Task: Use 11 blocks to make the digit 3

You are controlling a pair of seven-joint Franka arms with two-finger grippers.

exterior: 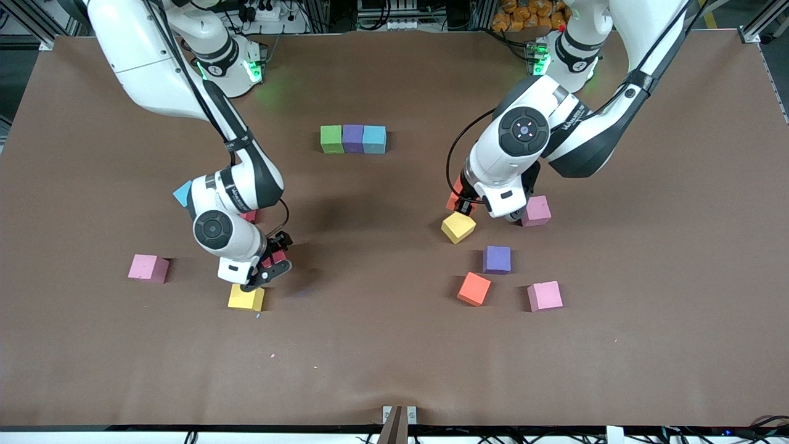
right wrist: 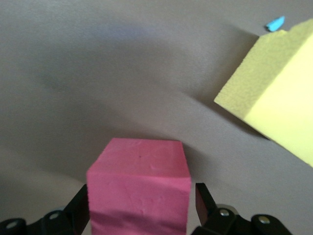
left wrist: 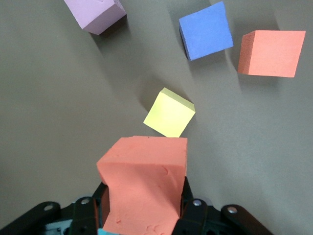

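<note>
One hand clamps a block, the other is closing on one: left orange (left wrist: 144, 188), right seemingly pink (right wrist: 139, 188).

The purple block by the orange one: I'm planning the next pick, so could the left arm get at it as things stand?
Probably not yet: the purple block lies uncovered, but the left gripper is shut on an orange block.
</note>
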